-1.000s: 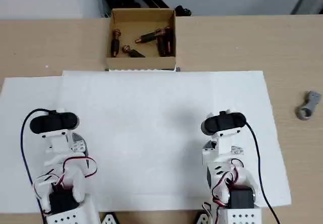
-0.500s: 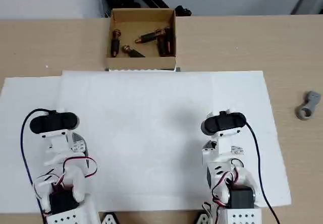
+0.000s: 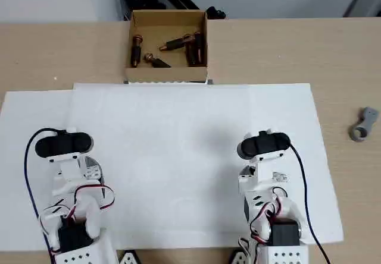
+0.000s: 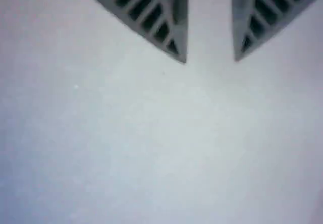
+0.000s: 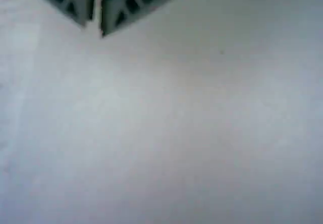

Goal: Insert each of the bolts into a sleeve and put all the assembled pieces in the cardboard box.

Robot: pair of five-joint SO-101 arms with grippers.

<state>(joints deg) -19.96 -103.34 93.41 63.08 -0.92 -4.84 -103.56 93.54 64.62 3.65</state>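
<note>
The light wooden worktop (image 3: 59, 44) spreads beneath both tools, and most of its near half is covered by a large white rectangular sheet (image 3: 190, 133), the surface each tool hangs directly over. Two white arms with red and black wiring (image 3: 71, 184) sit folded at the near edge of that sheet, side by side and well apart, each topped by a black oval camera housing (image 3: 64, 144); from the high view alone I cannot say which arm is which. Far ahead of both tools, just past the sheet's far edge and touching it or nearly so, stands the small open brown cardboard box (image 3: 168, 74), upright, in line with neither arm but about midway between the two. The left tool (image 4: 209, 60) hangs close above the bare sheet with its two grey ribbed fingers (image 4: 166, 30) spread, a clear strip of white showing between the tips, and it carries nothing. The right tool (image 5: 93, 30) also hangs close above the sheet, its grey ribbed fingers drawn together to a hairline slit with nothing between them. The copper-headed bolts with dark sleeves around their shafts (image 3: 175, 42) all lie inside the box, several of them at differing angles on its floor, well away from either tool. A small grey plastic piece with a ring at one end (image 3: 363, 124) rests on bare wood off to the side of the sheet, well apart from both tools.
</note>
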